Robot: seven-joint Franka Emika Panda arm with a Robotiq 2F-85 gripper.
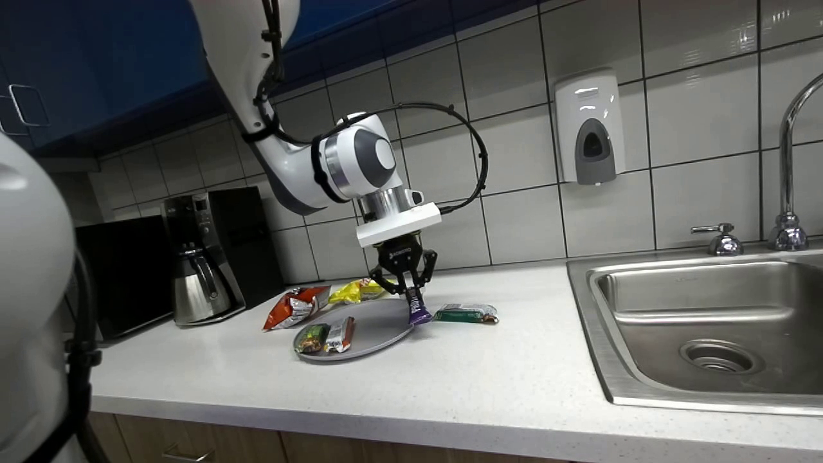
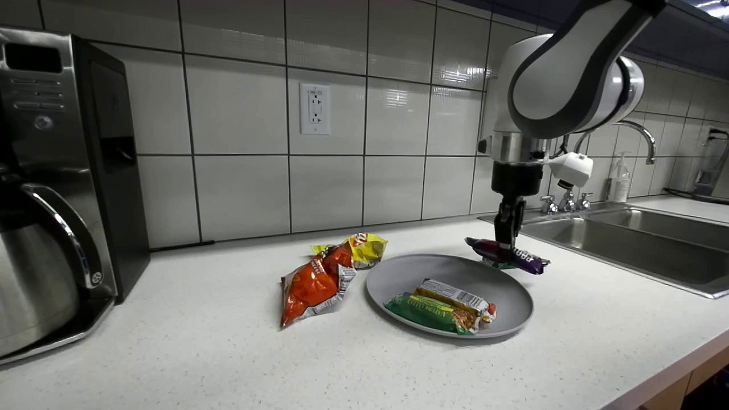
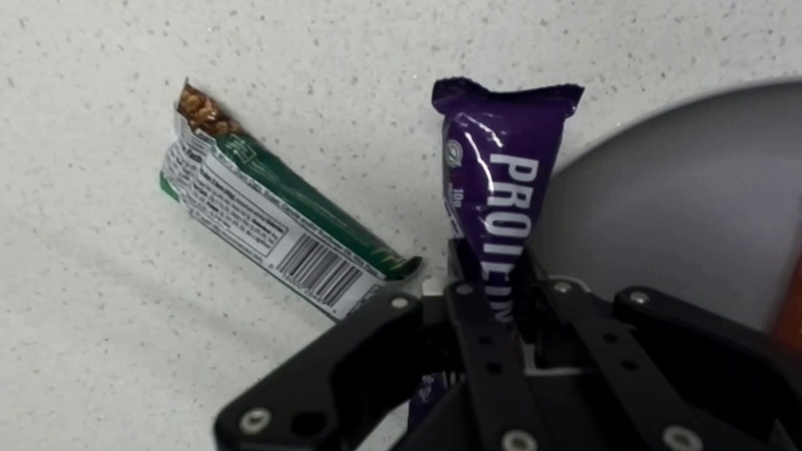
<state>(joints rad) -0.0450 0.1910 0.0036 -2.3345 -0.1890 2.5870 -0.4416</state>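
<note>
The gripper (image 1: 410,289) points down in an exterior view, under a white arm (image 1: 292,170) bent over the speckled counter (image 1: 501,373), its fingers pinched on a glossy purple bar (image 1: 419,314) beside the rim of a round grey plate (image 1: 379,321). A green-and-white bar (image 1: 466,314) lies close by. In an exterior view a wall outlet (image 2: 315,109) shows; the gripper stands upright, the purple bar crosswise and nearly level, mostly hiding the green-and-white bar. A crinkled red bag (image 2: 316,285) and a yellow bag (image 2: 367,249) lie near the plate, which carries two wrapped bars (image 2: 430,313). Only the wrist view shows legible PROTEIN lettering and the green-and-white bar's barcode.
</note>
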